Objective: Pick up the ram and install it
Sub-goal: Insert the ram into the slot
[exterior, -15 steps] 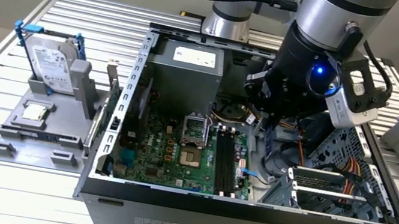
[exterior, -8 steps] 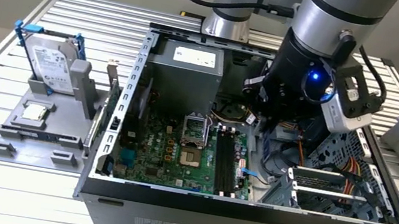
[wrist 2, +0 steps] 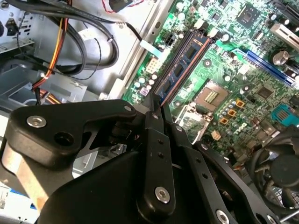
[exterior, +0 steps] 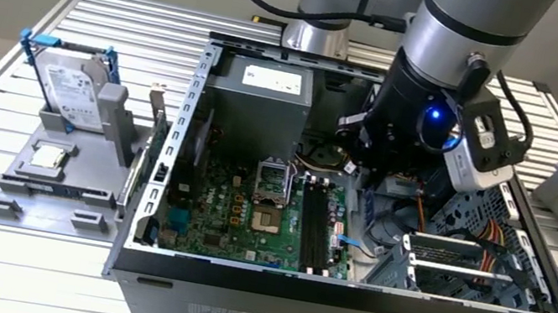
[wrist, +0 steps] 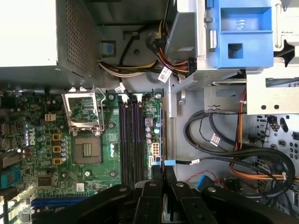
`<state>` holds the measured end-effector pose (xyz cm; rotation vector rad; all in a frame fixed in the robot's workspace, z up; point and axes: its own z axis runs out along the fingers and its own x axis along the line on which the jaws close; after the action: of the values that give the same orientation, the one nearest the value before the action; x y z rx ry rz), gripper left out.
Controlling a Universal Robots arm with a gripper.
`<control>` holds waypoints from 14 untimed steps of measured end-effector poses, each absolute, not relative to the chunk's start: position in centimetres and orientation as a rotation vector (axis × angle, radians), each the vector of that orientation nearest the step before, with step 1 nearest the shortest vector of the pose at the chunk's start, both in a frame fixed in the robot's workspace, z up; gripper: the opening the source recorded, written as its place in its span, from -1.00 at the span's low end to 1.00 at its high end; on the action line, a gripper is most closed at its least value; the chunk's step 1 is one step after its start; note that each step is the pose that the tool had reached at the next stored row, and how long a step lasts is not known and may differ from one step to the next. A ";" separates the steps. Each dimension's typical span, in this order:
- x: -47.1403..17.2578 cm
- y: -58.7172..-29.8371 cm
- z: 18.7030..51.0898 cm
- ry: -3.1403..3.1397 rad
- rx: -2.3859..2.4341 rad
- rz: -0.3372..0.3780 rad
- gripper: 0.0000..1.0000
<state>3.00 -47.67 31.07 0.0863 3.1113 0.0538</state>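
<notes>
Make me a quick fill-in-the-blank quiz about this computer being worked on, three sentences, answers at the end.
1. The pincer hangs ___ the open computer case.
2. The hard drive stands on a grey holder at the exterior view's ___.
3. In the second wrist view, the memory stick is held clear of the ___ motherboard.

Answers: inside; left; green
</notes>
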 end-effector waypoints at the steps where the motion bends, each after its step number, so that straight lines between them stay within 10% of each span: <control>1: 3.0 -47.7 31.0 3.111 0.086 0.054 -1.00; 14: 2.9 -47.7 29.6 3.112 0.081 0.054 -1.00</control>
<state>2.93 -47.68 29.60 0.0811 3.1115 0.0541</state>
